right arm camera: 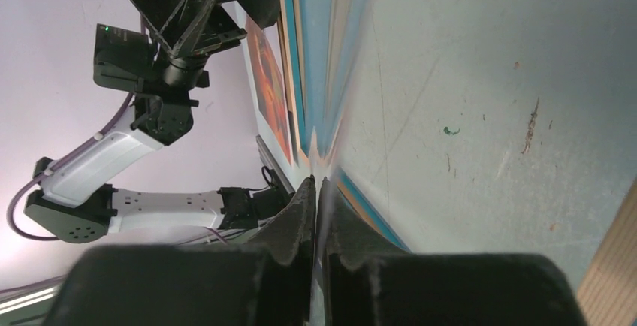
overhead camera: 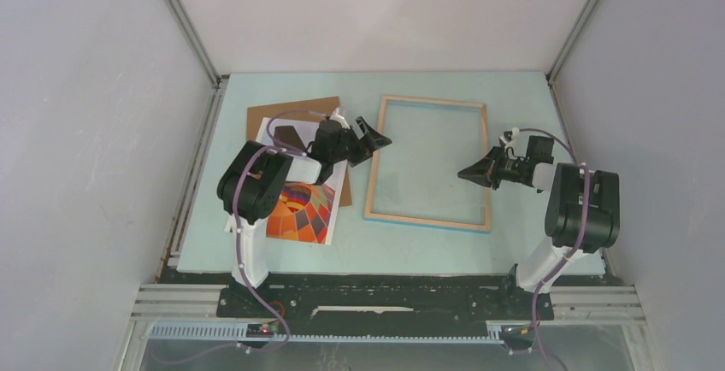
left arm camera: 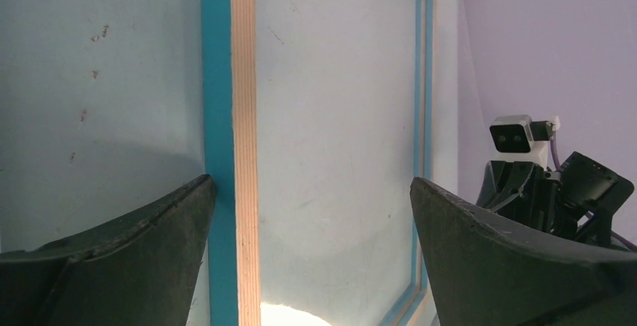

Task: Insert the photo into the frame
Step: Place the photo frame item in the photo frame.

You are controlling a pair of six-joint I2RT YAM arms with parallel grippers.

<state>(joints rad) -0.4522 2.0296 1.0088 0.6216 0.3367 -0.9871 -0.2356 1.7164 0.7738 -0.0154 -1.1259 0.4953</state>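
The frame lies empty on the surface and the photo waits left of it, not yet inserted, with the left end effector gaping wide and the right end effector pinched nearly closed at the right rail.

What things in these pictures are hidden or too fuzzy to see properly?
the photo: top view, the left arm covers its upper half.
the brown board: top view, mostly under the photo and arm.
the frame: left wrist view, its near end cut off by the bottom edge.
the right gripper: right wrist view, the frame by its tips is blurred; contact cannot be told.
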